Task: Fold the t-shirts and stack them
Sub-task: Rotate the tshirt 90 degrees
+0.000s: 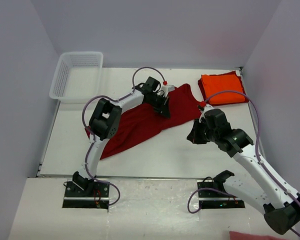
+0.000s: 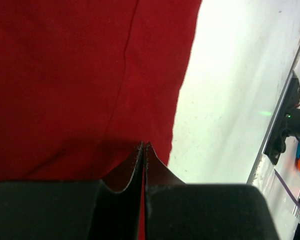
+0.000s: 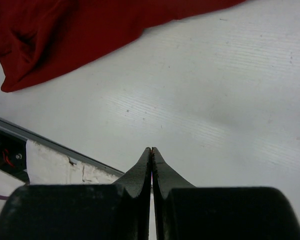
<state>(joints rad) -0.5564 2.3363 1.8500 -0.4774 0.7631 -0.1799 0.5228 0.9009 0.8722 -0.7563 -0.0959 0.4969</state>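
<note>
1. The white mesh basket (image 1: 60, 86) was seen at the upper left of the worktop (image 1: 165, 155).
2. The crimson t-shirt (image 1: 140, 125) was spread at the centre, and the orange t-shirt (image 1: 222, 89) was folded at the upper right.
3. The left tool (image 2: 143, 146) was clenched over the crimson t-shirt.
4. The right tool (image 3: 151, 149) was clenched over the worktop.

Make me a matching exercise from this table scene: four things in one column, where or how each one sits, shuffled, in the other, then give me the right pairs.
Column one
1. red t-shirt
2. orange t-shirt
3. basket
4. right gripper

Column two
A. folded, far right corner
B. shut, above the table, off the cloth
C. far left corner
D. spread out in the middle

Pairs: 1-D, 2-A, 3-C, 4-B
</note>
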